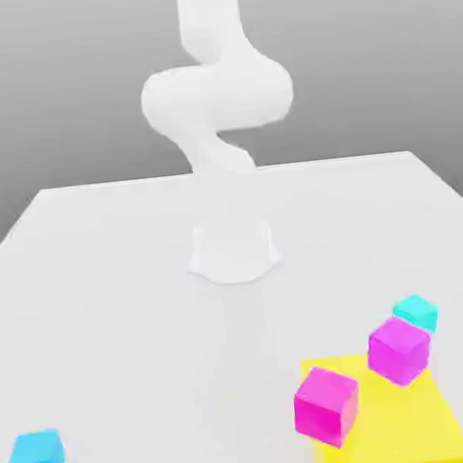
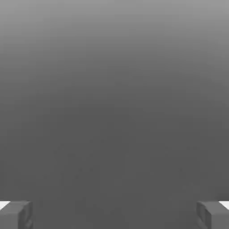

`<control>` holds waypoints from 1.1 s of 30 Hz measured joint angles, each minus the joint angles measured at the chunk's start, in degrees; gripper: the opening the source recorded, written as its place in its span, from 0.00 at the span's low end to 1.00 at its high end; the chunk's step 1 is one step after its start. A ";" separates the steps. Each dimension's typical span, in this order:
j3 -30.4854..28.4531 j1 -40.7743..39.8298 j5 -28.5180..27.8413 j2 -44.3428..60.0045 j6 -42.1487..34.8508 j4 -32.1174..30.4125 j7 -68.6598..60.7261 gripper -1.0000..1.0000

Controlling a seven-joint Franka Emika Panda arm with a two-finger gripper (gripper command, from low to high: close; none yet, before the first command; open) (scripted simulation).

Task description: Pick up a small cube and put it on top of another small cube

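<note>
White tabletop [image 1: 111, 288] under grey backdrop. Nearest the exterior camera: sky-blue cube [image 1: 36, 460] at that view's left, yellow mat [image 1: 397, 429] at its right carrying two magenta cubes [image 1: 326, 405], [image 1: 398, 348]. Just behind the farther one sits the small turquoise-green cube [image 1: 416, 312], on bare table. Farthest back, the arm [image 1: 216, 96]. Gripper [image 2: 114, 214] spread wide, holding nothing. Judgement: cube is rigid, light, smooth; pinch two opposite flat faces, mid-height.
</note>
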 joint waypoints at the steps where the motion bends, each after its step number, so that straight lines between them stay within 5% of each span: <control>1: -0.12 1.82 0.14 1.74 1.17 -1.10 -2.79 0.50; 25: 5.35 35.47 1.24 40.29 27.04 -25.35 -63.16 0.50; 33: 2.33 39.80 -4.59 55.83 39.19 -25.32 -64.46 0.50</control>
